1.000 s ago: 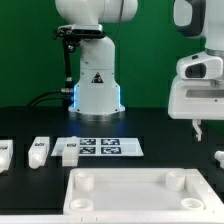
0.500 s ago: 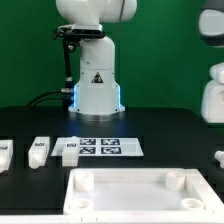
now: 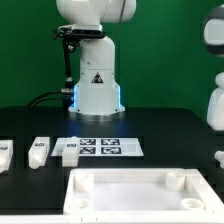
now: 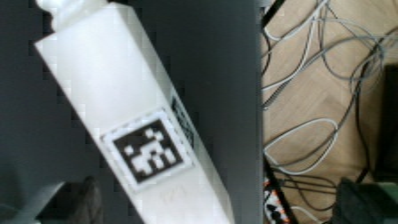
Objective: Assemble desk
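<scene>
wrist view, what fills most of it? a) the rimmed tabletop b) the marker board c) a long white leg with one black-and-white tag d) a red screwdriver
c: a long white square-section leg with a single tag on its face runs across the picture.

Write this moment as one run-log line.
hand: open, empty | under hand: tagged leg lying flat | tabletop: sockets up, no legs fitted | spare legs: beside marker board

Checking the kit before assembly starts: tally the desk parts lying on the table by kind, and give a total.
Tabletop: 1
Legs: 4 (three at the exterior view's left, one cut off at its right edge)
Total: 5
</scene>
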